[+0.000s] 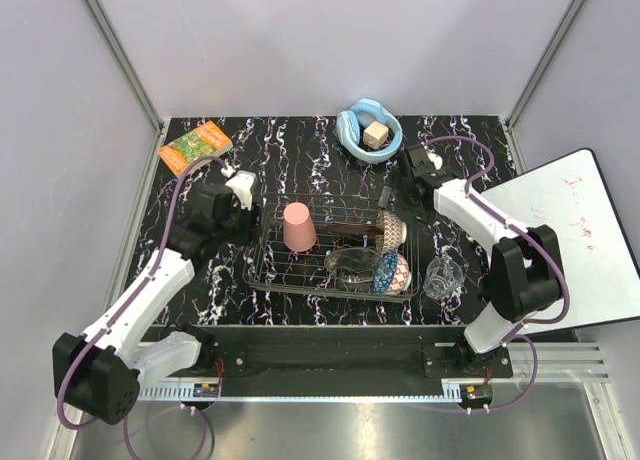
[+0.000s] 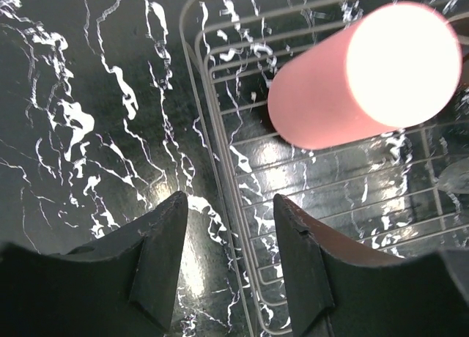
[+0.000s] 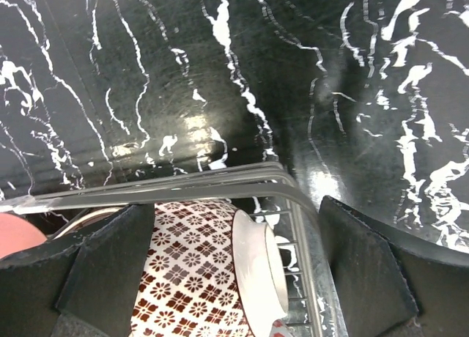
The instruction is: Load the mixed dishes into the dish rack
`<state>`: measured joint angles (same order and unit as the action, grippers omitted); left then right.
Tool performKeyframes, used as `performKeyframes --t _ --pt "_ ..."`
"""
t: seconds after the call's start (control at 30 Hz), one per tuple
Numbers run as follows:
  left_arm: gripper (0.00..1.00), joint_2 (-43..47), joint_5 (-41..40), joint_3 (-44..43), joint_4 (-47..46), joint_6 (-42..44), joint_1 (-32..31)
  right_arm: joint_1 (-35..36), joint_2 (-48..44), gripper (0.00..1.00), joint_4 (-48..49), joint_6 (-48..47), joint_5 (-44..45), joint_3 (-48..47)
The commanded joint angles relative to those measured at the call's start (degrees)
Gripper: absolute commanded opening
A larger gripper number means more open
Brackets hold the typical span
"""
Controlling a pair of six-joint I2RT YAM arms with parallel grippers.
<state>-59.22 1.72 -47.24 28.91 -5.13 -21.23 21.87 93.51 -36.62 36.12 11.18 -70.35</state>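
— How many cups did you count?
— Two: one pink cup (image 1: pixel 299 226) and one clear glass cup (image 1: pixel 443 277).
— And bowls?
— Four: one clear glass bowl (image 1: pixel 352 265), one blue patterned bowl (image 1: pixel 384 270), one red-patterned bowl and one light-blue bowl (image 1: pixel 347 130) at the far edge of the table (image 1: pixel 300 140), which held one tan cube (image 1: pixel 375 135).
— Anything else?
— One wire dish rack (image 1: pixel 272 255) and one orange-green book (image 1: pixel 195 145) in the far left corner.

The right gripper (image 3: pixel 236 205) has its 2 fingers spread wide at 7 and 5 o'clock. Between them, the red floral bowl (image 3: pixel 183 271) stands on edge inside the dish rack (image 3: pixel 183 184) corner.
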Motion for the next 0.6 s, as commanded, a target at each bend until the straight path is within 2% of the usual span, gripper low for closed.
performKeyframes --t 0.0,0.57 --pt "0.53 -2.03 -0.40 1.01 -4.03 2.75 -0.74 0.46 2.19 1.00 0.15 -0.43 -1.69 -2.69" --pt "0.46 -8.19 -3.82 4.88 -10.88 6.27 -2.06 -4.11 -1.05 1.00 0.15 -6.23 9.56 0.12"
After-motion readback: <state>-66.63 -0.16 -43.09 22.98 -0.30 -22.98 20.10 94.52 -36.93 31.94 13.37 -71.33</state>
